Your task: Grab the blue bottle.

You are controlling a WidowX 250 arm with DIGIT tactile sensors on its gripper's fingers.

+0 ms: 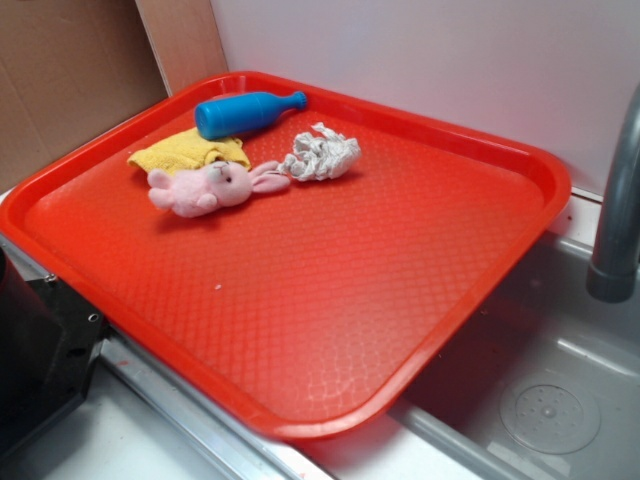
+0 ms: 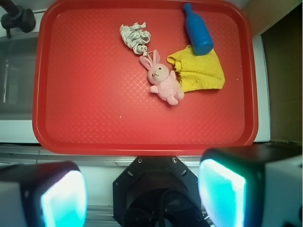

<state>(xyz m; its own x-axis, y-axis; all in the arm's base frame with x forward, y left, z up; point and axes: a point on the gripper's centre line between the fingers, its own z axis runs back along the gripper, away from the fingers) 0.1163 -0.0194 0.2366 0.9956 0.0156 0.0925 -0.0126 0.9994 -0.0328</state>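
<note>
The blue bottle [image 1: 245,113] lies on its side at the far left corner of the red tray [image 1: 330,330], neck pointing right. In the wrist view the blue bottle [image 2: 198,31] lies near the tray's top right, its base on a yellow cloth [image 2: 199,73]. My gripper [image 2: 142,194] is open and empty, high above the tray's near edge, far from the bottle. Its two pads [image 2: 64,198] glow teal at the bottom corners of the wrist view. The gripper itself is not seen in the exterior view.
A pink plush bunny [image 1: 210,186] lies next to the yellow cloth [image 1: 190,150]. A crumpled white rag [image 1: 320,155] sits right of the bottle. A grey faucet [image 1: 615,220] and a sink [image 1: 540,400] are at the right. The robot base [image 1: 40,350] is at the left front.
</note>
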